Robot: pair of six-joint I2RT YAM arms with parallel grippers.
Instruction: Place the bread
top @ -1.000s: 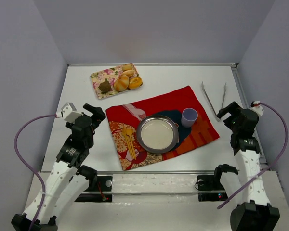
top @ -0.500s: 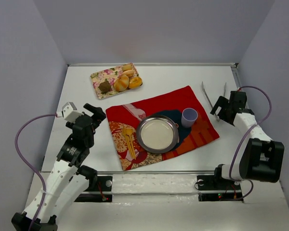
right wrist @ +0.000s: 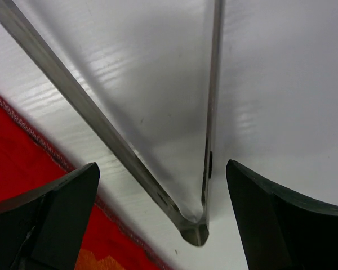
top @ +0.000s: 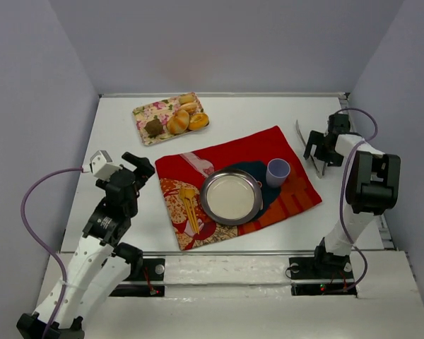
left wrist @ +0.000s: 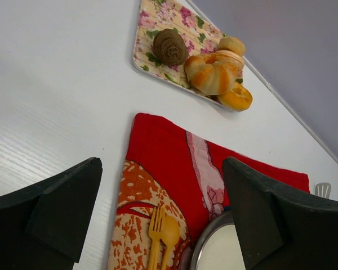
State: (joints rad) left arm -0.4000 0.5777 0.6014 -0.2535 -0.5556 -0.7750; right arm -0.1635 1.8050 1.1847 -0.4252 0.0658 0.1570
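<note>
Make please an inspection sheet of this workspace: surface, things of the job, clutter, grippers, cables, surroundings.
Surface: white table, with a red cloth spread in the middle.
Job's things: bread on the flowered tray at the far left; empty metal plate on the cloth; tongs lying on the table, right of the cloth.
Clutter: purple cup and yellow fork and spoon, all on the cloth.
Grippers: left gripper open, holding nothing; right gripper open, its fingers either side of the tongs' joined end.
Cables: one purple cable on the left arm, one on the right; neither touches the items.
Surroundings: plain grey walls on three sides.
</note>
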